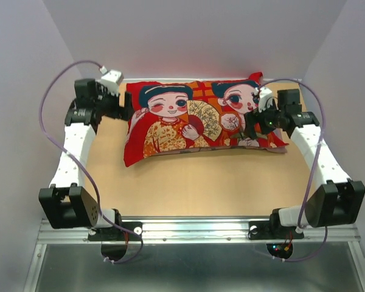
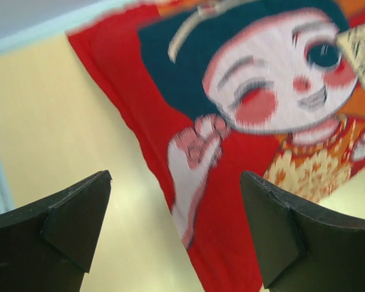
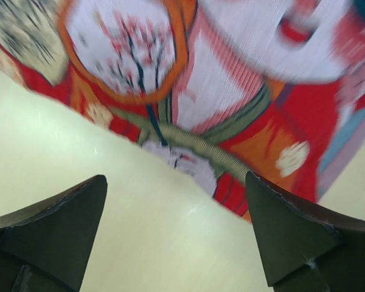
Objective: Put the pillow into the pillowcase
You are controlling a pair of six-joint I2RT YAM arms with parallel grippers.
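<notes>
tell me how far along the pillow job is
Looks nearly done: the pillowcase lies plump on the table, no loose pillow in sight. In hand: nothing; left hand and right hand are open at its ends. Left: perhaps tucking the right end, hidden behind that hand.

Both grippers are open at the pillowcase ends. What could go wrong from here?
The right gripper hangs close over the right end of the pillowcase; retracting might snag and drag the cloth. The case's near-left corner lies flat, so the pillow may not fill it.
</notes>
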